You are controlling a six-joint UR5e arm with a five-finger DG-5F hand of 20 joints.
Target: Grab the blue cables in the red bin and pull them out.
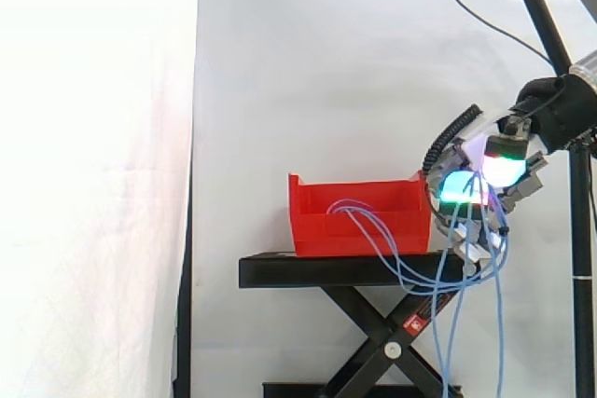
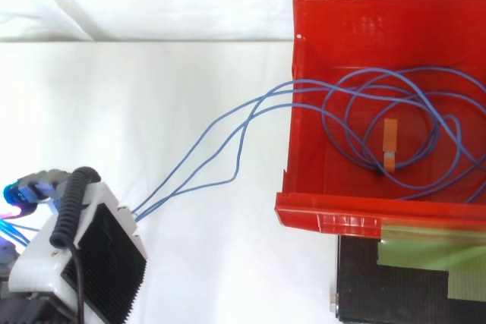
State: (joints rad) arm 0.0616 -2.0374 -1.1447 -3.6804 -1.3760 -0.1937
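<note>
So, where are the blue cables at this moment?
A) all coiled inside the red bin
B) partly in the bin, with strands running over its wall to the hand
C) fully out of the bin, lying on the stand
B: loops of the blue cables lie in the red bin, while strands cross its wall to the hand, whose fingers are curled round them.

A black scissor stand sits before a white curtain.
</note>
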